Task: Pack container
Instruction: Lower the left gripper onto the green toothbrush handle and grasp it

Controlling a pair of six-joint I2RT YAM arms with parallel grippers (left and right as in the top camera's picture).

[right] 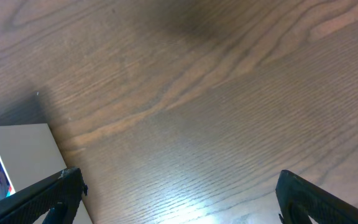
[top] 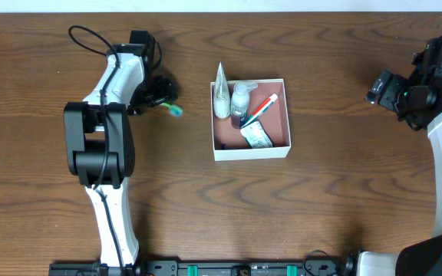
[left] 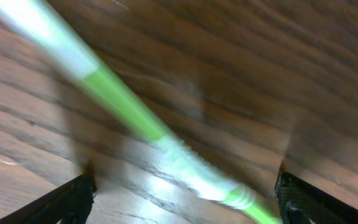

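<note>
Brown wood with a wavy grain makes the bench [top: 321,192]. Taking the top of the overhead view as 12 o'clock, the container [top: 252,154] stands about in the middle of the bench. Its walls are white, and its reddish-brown floor is bare on the 3 o'clock side. Inside, a clear pouch [top: 221,96] stands up at the 11 o'clock corner, with a small clear bottle [top: 241,95] just beside it. A red and white stick-like item [top: 264,106] lies slanted, and a printed tube [top: 257,137] lies toward 6 o'clock.

The left pincer [left: 184,190] is at 9 o'clock from the container, well apart, with its fingers spread wide and released. A white and green toothbrush [left: 123,106] lies on the wood and crosses between them. It is blurred, and I cannot tell if it touches them.

The right pincer [right: 179,180] is at 3 o'clock from the container, also spread wide and grasping nothing. In its wrist view a white container wall shows at 8 o'clock.
</note>
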